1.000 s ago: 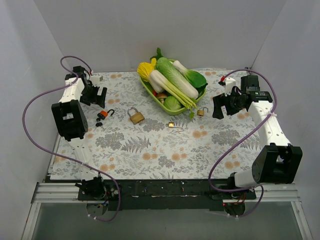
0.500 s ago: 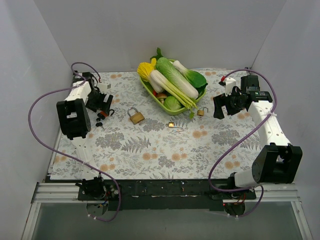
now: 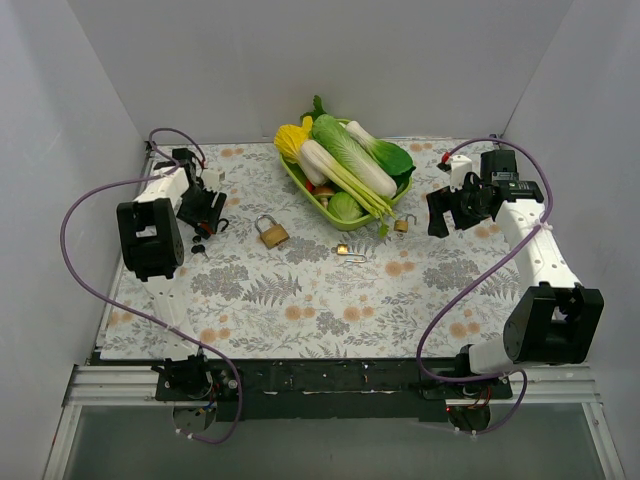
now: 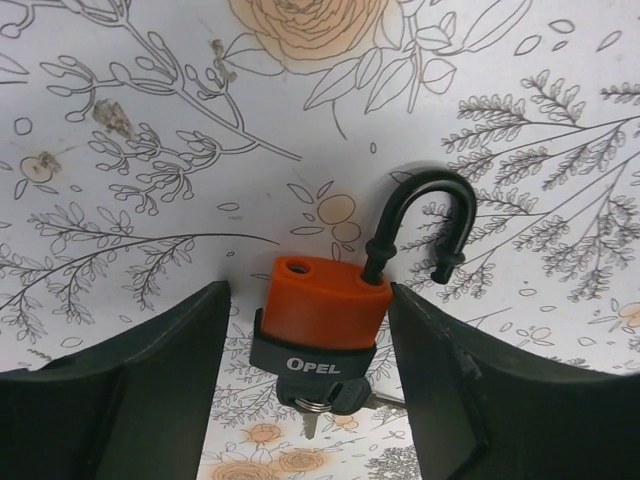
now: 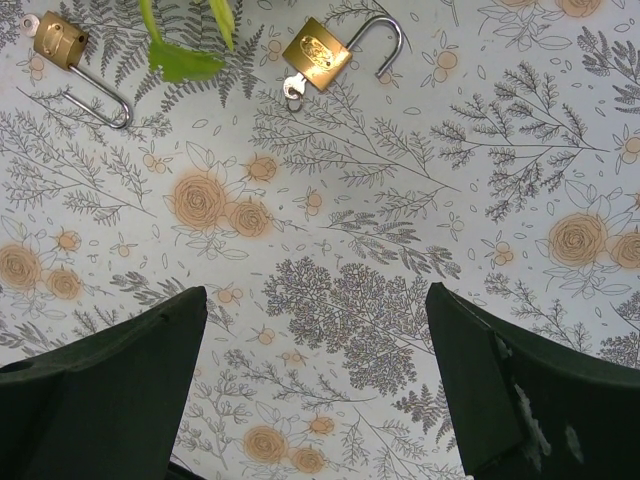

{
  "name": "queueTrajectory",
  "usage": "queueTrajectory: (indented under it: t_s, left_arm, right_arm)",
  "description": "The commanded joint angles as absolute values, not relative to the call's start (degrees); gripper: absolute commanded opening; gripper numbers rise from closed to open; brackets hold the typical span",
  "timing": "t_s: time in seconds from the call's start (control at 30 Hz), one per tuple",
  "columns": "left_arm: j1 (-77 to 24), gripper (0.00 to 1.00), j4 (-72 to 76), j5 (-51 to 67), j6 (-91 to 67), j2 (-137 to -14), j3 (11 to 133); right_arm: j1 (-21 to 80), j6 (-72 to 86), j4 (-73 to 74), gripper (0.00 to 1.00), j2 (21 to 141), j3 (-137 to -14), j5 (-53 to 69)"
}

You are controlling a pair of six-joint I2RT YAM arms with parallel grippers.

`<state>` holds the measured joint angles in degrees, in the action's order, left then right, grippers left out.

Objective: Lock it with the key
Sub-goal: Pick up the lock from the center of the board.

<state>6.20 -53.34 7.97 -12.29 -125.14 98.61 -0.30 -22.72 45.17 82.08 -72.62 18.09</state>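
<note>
Orange padlock (image 4: 320, 315) lies flat near the tabletop's (image 3: 300, 300) left edge, toward the far corner. Its black shackle (image 4: 420, 215) is swung open and the key (image 4: 335, 400) sits in the base. Left gripper (image 4: 308, 295) straddles the body, jaws partly apart: a gap on one side, and I can't tell if the other side touches. No firm grip yet. Right gripper (image 5: 315, 320) is spread wide and empty over the right part of the tabletop.

Handling guess: the lock is small, rigid and fairly heavy, with a grippy plastic cover. Best hold is across the body's flat sides, clear of shackle and key. The key ring is loose and may flop.
</note>
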Motion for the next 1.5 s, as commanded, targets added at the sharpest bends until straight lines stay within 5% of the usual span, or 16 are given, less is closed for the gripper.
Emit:
queueTrajectory:
  t_s: [0.0,0.23,0.4,0.8,0.97,1.47]
  left_arm:
    - [5.0,0.6,-49.4,4.7,-15.0,-122.3,94.1]
    - [4.0,0.35,-48.3,2.7,-22.7,-121.8,93.5]
    - [3.8,0.0,-56.3,11.6,-34.9,-121.0,104.3]
    - [-6.8,0.0,-49.8,25.0,-68.6,-102.8,101.7]
    - [-10.1,0.0,-34.4,27.3,-92.4,-95.1,85.8]
    - [-18.6,0.0,-31.7,20.2,-105.6,-94.5,88.0]
  right_arm:
    - [-0.1,-22.8,45.4,0.98,82.3,-75.5,18.6]
    - [-0.1,-22.3,45.4,0.98,82.6,-77.0,18.8]
    - [-0.1,-19.4,43.8,0.98,81.8,-80.2,22.7]
    - [7.4,4.6,21.1,0.98,79.7,-80.9,33.3]
    - [13.9,13.6,8.8,0.98,79.6,-74.8,29.4]
    - [34.7,22.8,4.3,0.92,92.9,-83.0,13.9]
